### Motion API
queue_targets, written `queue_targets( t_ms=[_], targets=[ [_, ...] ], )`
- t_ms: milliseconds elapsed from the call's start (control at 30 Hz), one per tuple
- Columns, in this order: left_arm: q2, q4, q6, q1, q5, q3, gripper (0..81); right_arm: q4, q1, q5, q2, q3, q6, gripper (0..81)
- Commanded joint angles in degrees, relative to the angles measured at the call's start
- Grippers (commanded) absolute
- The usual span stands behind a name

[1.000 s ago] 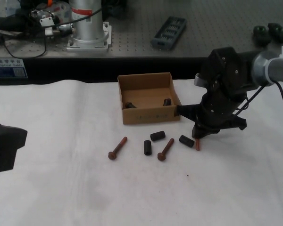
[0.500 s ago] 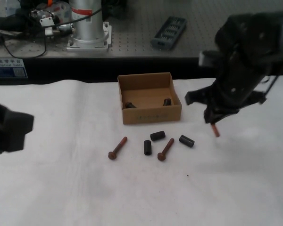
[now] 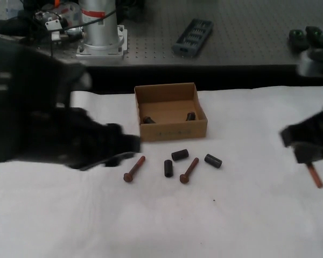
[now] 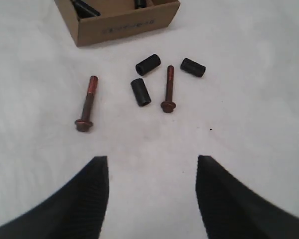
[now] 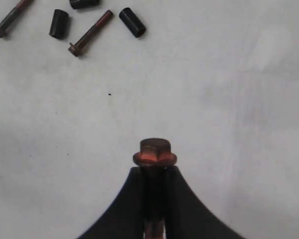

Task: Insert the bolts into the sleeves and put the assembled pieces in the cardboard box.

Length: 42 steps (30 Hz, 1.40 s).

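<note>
Overhead, the high view shows the left arm (image 3: 54, 129) as a dark blurred mass over the white cloth (image 3: 161, 226), covering the ground left of the box (image 3: 172, 130). Its tip is near the threaded end of the lone bolt (image 3: 134, 168). The middle bolt (image 3: 189, 170) lies among three sleeves (image 3: 180, 155), all just in front of the box and apart from one another. Two dark pieces (image 3: 147, 120) lie inside the box against its front wall. The right gripper (image 3: 310, 153) is well to the right of the parts, with the held bolt (image 3: 314, 176) slanting down from it above the cloth. Behind the cloth, a metal post (image 3: 99, 27), a dark rack (image 3: 192, 35) and two black knobs (image 3: 307, 36) stand on the perforated bench.

From the left wrist, the left gripper (image 4: 150, 164) is spread wide, and white cloth shows between its fingers (image 4: 84, 199). Beyond it are the lone bolt (image 4: 85, 103), the middle bolt (image 4: 168, 88), the sleeves (image 4: 140, 91) and a box corner (image 4: 124, 25).

From the right wrist, the right gripper (image 5: 153, 172) is clenched on the shank of the held bolt (image 5: 155, 152), with the hex head standing proud of the fingertips. Both loose bolts and the sleeves (image 5: 132, 22) lie far off at the picture's edge.
</note>
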State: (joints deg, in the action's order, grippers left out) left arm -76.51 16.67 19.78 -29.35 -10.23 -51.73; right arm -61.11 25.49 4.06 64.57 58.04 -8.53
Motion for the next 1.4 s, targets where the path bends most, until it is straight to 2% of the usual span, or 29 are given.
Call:
queue_targets(
  t_ms=[0, 100, 167, 267, 333, 567, 767, 900, 1167, 1367],
  targets=[
    [-7.2, -1.4, 8.5, -2.4, 1.0, -3.9, 38.9, -0.4, -0.1, 0.3, -2.2, -0.7, 0.4, 2.8],
    [-14.2, -1.2, 16.2, -4.2, 1.0, -8.6, 37.9, -2.0, -0.1, 0.3, -7.9, -2.0, 0.4, 2.8],
    [-18.9, -1.2, 19.9, -5.3, 1.0, -12.2, 34.0, -3.6, -0.1, 0.3, -10.3, -2.2, 0.4, 2.8],
    [-24.6, -1.2, 20.6, -6.0, 0.9, -17.3, 26.5, -5.5, -0.1, 0.3, -12.2, -2.3, 0.4, 2.8],
    [-27.9, -1.2, 20.6, -6.1, 0.5, -19.9, 24.4, -6.1, -0.1, 0.3, -12.5, -2.5, 0.4, 2.8],
    [-34.0, 0.3, 20.6, -6.1, 0.5, -24.6, 24.6, -6.3, -0.1, 0.3, -12.5, -2.6, 0.9, 2.8],
    [-36.1, 1.7, 20.5, -6.1, 4.1, -24.7, 32.4, -6.3, -0.1, 0.3, -12.5, -2.6, 0.9, 2.8],
    [-37.0, 1.3, 20.0, -6.1, 4.7, -24.8, 33.0, -6.3, -0.1, 0.3, -12.5, -2.6, 0.9, 2.8],
    [-37.4, 1.0, 10.6, -6.1, 8.3, -24.8, 33.0, -5.2, -0.1, 0.3, -12.5, -2.9, 0.9, 2.8],
    [-37.4, 0.6, 5.4, -6.1, 8.4, -24.8, 33.0, -4.8, -0.1, 0.3, -12.5, -4.0, 0.9, 2.8]
  ],
)
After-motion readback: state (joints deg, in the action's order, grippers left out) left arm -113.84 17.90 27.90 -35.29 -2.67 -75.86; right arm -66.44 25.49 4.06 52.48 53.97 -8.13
